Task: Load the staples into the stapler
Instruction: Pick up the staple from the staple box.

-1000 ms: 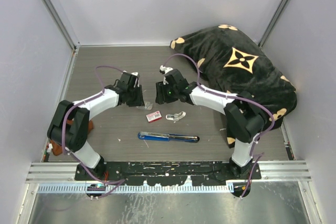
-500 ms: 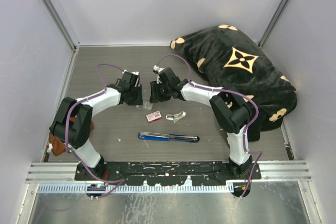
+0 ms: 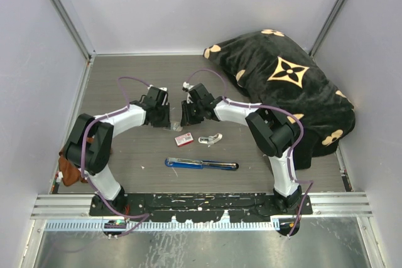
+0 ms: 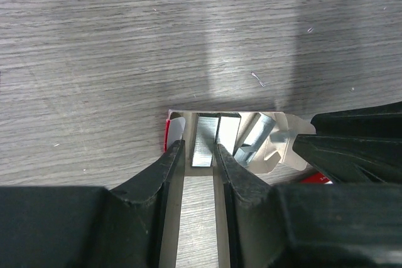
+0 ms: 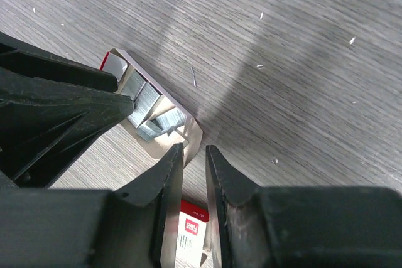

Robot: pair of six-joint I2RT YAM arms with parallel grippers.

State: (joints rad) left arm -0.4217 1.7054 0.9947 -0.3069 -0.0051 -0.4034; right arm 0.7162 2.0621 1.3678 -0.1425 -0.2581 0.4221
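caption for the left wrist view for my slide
Left gripper straddles one strip of the staples lying in an open cardboard tray on the grey table

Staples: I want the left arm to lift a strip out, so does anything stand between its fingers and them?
Nothing visible does. The fingers of the left gripper flank one strip of the staples in the open cardboard tray, with no flap across it. The right gripper sits at the tray's edge, clear of that strip.
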